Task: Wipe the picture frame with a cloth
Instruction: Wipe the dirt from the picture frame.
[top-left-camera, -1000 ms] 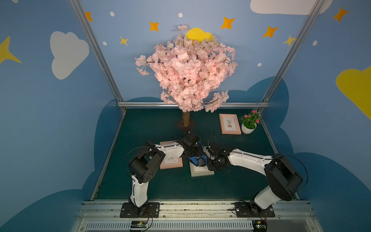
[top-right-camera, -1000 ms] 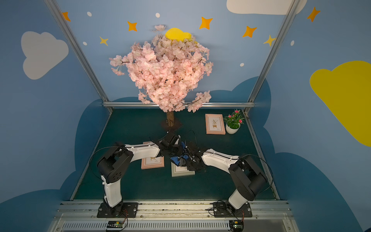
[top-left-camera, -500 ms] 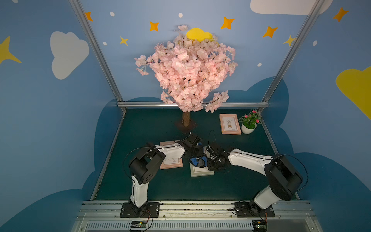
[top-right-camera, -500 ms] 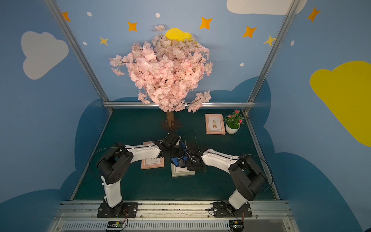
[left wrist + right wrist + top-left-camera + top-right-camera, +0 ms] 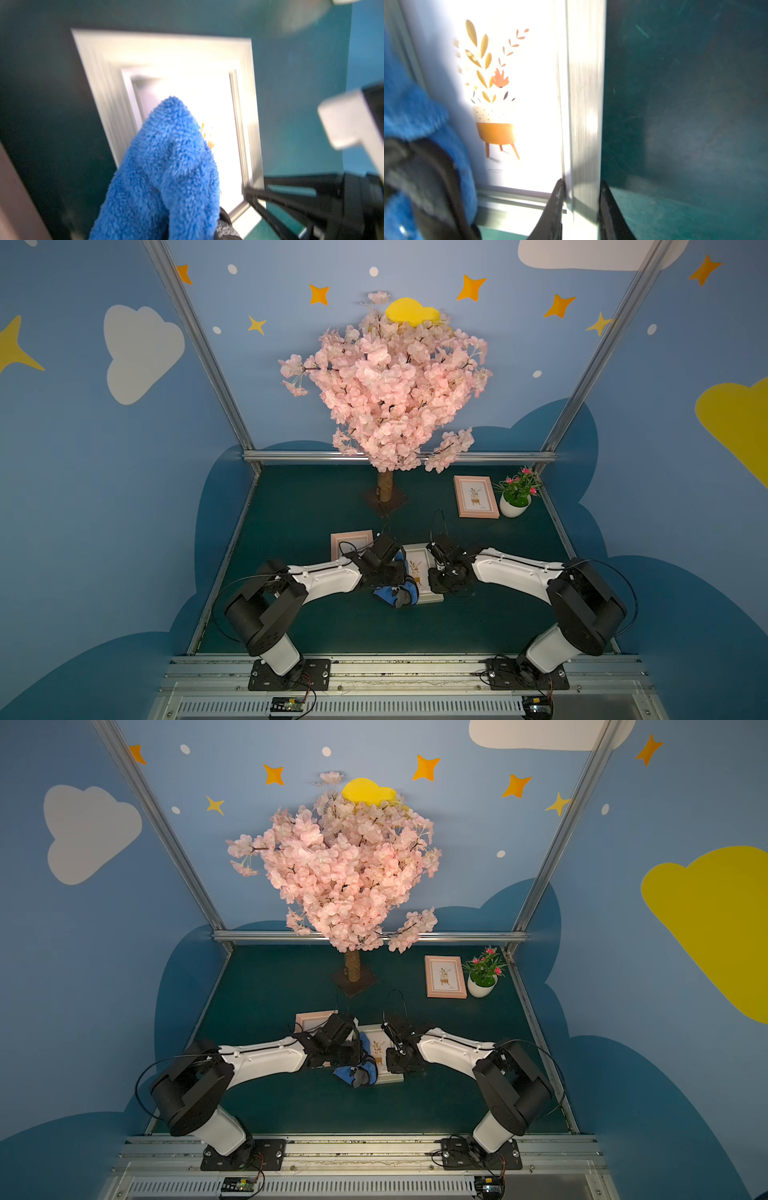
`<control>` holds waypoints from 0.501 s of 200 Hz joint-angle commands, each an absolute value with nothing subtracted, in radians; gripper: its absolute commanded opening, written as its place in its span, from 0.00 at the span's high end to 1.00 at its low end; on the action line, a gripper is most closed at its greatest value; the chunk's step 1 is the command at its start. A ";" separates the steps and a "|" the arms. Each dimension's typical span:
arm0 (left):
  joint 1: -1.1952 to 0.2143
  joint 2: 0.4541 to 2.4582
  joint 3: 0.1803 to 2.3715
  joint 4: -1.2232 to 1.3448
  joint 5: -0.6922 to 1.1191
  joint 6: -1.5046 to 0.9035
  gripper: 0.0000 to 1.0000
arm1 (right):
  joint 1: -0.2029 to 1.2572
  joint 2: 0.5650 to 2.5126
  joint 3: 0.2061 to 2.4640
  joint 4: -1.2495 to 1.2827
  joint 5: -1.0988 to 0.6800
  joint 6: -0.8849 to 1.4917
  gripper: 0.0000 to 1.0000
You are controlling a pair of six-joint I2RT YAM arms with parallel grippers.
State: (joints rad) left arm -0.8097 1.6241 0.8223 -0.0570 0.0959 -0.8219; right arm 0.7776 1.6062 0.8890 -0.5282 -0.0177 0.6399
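Right now the cloth (image 5: 397,593) is bunched in a soft blue wad over the near left corner of the white picture frame (image 5: 419,562), which lies flat on the green mat (image 5: 311,510) between my two arms. The left gripper (image 5: 392,578) is pressed together on a fold of it. In the left wrist view the plush (image 5: 166,166) drapes out over the glass and buries the fingers, so I can't see how deep the pinch goes. The right gripper (image 5: 581,187) straddles the frame's side rail (image 5: 585,104), one finger on the inner lip and one on the outer edge, and it seems to be clamping there, though blur softens the contact. I judge the cloth to be light and limp, so it will fold under itself rather than push. It wants holding by a thick gathered fold, with the loose part dragged flat. The frame looks stiff and light, likely to skate on the mat unless braced, and I'd keep my hold on the rail and off the glossy pane. A grey patch at the wad (image 5: 226,226) may be the cloth's reverse side. I can't find any tag, the frame corner under the cloth is hidden, and glare washes out most of the print in the left wrist view.
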 commanded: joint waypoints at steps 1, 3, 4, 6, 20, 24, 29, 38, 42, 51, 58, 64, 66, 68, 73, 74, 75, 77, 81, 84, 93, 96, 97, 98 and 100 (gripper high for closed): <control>-0.887 1.667 0.820 -0.049 0.105 -0.883 0.97 | 0.773 1.667 0.878 -0.534 -0.009 0.675 0.80; -0.892 1.671 0.821 -0.044 0.106 -0.887 0.97 | 0.773 1.667 0.878 -0.534 -0.009 0.675 0.80; -0.895 1.675 0.823 -0.040 0.108 -0.890 0.97 | 0.773 1.666 0.878 -0.534 -0.009 0.675 0.80; -0.898 1.680 0.825 -0.035 0.109 -0.895 0.97 | 0.772 1.666 0.877 -0.535 -0.008 0.674 0.80; -0.913 1.702 0.829 -0.001 0.114 -0.925 0.97 | 0.773 1.659 0.875 -0.539 -0.002 0.678 0.80; -0.914 1.705 0.827 0.002 0.111 -0.930 0.97 | 0.773 1.656 0.875 -0.540 0.000 0.680 0.80; -0.914 1.702 0.825 0.004 0.106 -0.936 0.97 | 0.773 1.652 0.872 -0.541 0.001 0.681 0.80; -0.911 1.687 0.814 -0.003 0.088 -0.939 0.97 | 0.772 1.647 0.868 -0.544 0.003 0.681 0.80; -0.905 1.676 0.806 -0.011 0.076 -0.939 0.97 | 0.773 1.644 0.867 -0.543 0.004 0.682 0.80; -0.890 1.640 0.778 -0.023 0.055 -0.940 0.97 | 0.773 1.640 0.863 -0.547 0.006 0.684 0.80; -0.874 1.605 0.751 -0.029 0.042 -0.937 0.97 | 0.773 1.637 0.859 -0.547 0.008 0.684 0.80; -0.859 1.575 0.730 -0.038 0.032 -0.931 0.97 | 0.773 1.636 0.857 -0.548 0.007 0.685 0.80; -0.854 1.566 0.724 -0.042 0.029 -0.929 0.97 | 0.772 1.636 0.857 -0.548 0.008 0.684 0.80; -0.849 1.558 0.719 -0.047 0.025 -0.926 0.97 | 0.773 1.636 0.856 -0.548 0.007 0.684 0.80; -0.838 1.537 0.708 -0.058 0.018 -0.916 0.97 | 0.772 1.637 0.854 -0.547 0.007 0.685 0.80; -0.836 1.534 0.706 -0.061 0.017 -0.914 0.97 | 0.772 1.637 0.854 -0.547 0.007 0.685 0.80; -0.834 1.531 0.704 -0.062 0.015 -0.912 0.97 | 0.772 1.636 0.854 -0.546 0.007 0.685 0.80; -0.830 1.524 0.701 -0.065 0.013 -0.906 0.97 | 0.773 1.635 0.854 -0.546 0.006 0.684 0.80; -0.825 1.513 0.693 -0.067 0.008 -0.894 0.97 | 0.773 1.636 0.854 -0.545 0.006 0.685 0.80; -0.823 1.504 0.687 -0.066 0.004 -0.885 0.97 | 0.772 1.637 0.854 -0.544 0.005 0.685 0.80; -0.821 1.493 0.671 -0.057 0.000 -0.872 0.97 | 0.773 1.640 0.856 -0.542 0.002 0.686 0.80; -0.821 1.491 0.668 -0.051 0.002 -0.870 0.97 | 0.773 1.641 0.856 -0.541 0.002 0.685 0.80; -0.821 1.492 0.667 -0.048 0.003 -0.870 0.97 | 0.773 1.641 0.857 -0.541 0.001 0.685 0.80; -0.821 1.491 0.665 -0.045 0.005 -0.868 0.97 | 0.772 1.642 0.857 -0.541 0.001 0.685 0.80; -0.821 1.492 0.663 -0.040 0.009 -0.868 0.97 | 0.773 1.642 0.857 -0.541 0.000 0.685 0.80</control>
State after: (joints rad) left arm -0.8330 1.5127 0.7002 0.0048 0.0441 -0.9108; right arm 0.7776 1.6077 0.8921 -0.5335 -0.0170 0.6407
